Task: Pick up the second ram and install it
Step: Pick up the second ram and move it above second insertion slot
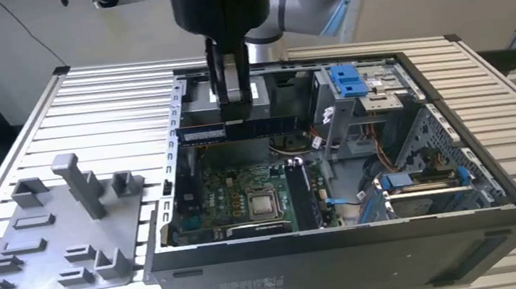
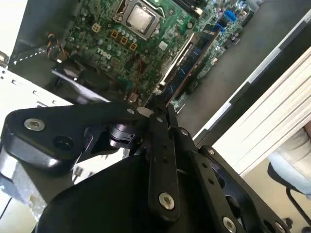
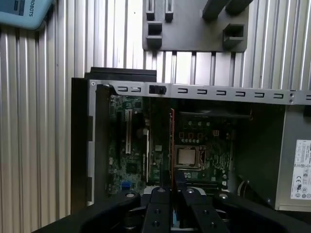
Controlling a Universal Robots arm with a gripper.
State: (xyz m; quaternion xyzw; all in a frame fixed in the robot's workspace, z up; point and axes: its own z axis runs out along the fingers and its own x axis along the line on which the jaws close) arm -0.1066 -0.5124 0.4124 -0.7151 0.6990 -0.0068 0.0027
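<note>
My gripper [image 1: 235,114] hangs over the back part of the open computer case [image 1: 349,258], shut on the second ram [image 1: 280,124]. The ram is a thin dark bluish stick held level, well above the green motherboard [image 1: 235,198]. Both wrist views look down past the shut fingers [image 3: 160,194] [image 2: 155,111] onto the motherboard [image 3: 194,145] [image 2: 112,39]. In the second wrist view, another memory stick [image 2: 192,56] stands in a slot beside the processor socket [image 2: 138,17].
A grey plastic tray [image 1: 55,240] with upright blocks lies on the slatted table at the exterior view's left of the case. Blue drive brackets [image 1: 348,79] and cables fill the case's right side. A black fan [image 2: 87,80] sits near the board.
</note>
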